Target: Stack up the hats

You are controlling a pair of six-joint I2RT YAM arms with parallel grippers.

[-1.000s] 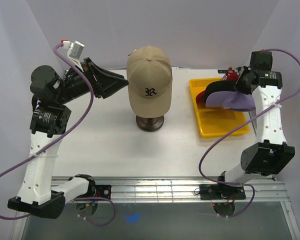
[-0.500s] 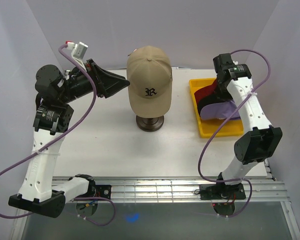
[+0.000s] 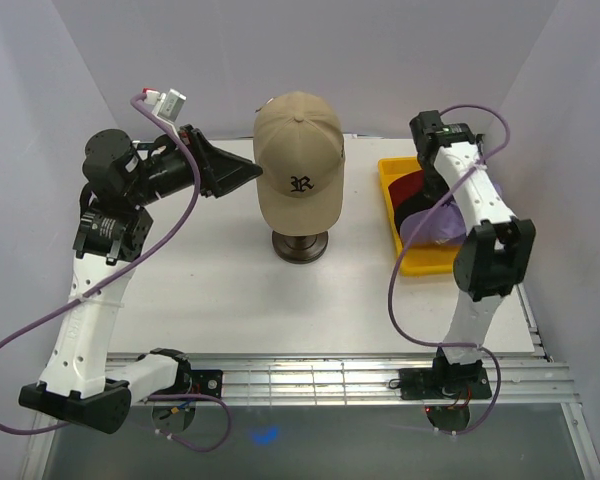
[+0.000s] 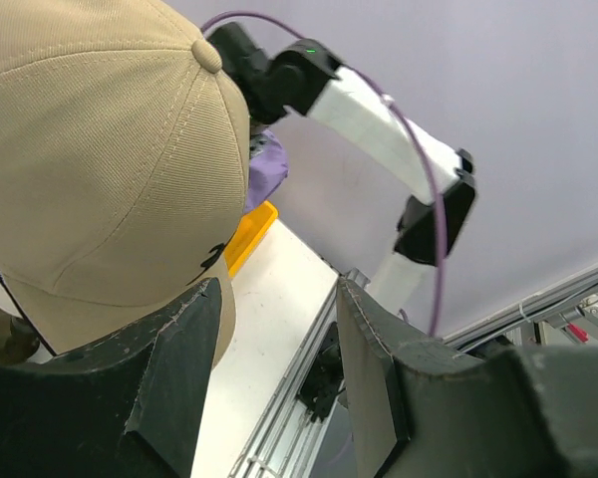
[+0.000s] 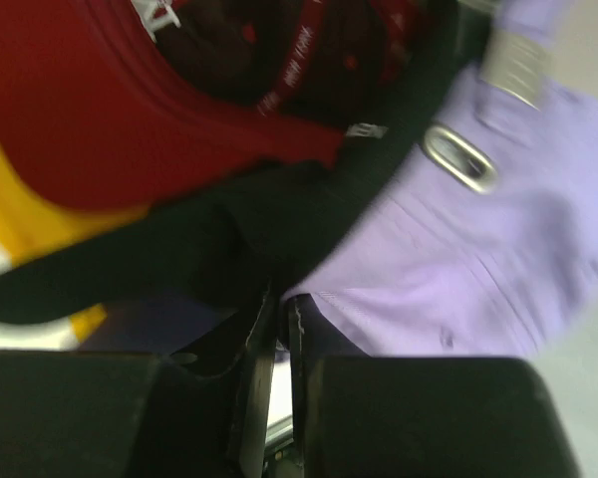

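Note:
A tan cap (image 3: 298,160) with a dark "R" sits on the mannequin head in the middle of the table. My left gripper (image 3: 250,172) is open and empty beside its left side. In the left wrist view one finger (image 4: 174,368) overlaps the edge of the tan cap (image 4: 100,149). My right gripper (image 5: 278,314) is shut on the edge of the lavender cap (image 5: 478,249) and holds it over the yellow tray (image 3: 388,172). A red cap (image 5: 80,119) and a black cap (image 5: 229,224) lie beneath, the red one's white lettering visible. In the top view the lavender cap (image 3: 432,225) hangs under the right arm.
The mannequin's dark round base (image 3: 300,245) stands on the white table. The tray (image 5: 15,214) sits at the table's right side near the wall. White walls close in at the back and both sides. A metal rail (image 3: 310,370) runs along the near edge.
The right arm has swung left and folded over the tray, carrying the lavender cap from the tray's right side to its left part. The left gripper has edged slightly toward the tan cap.

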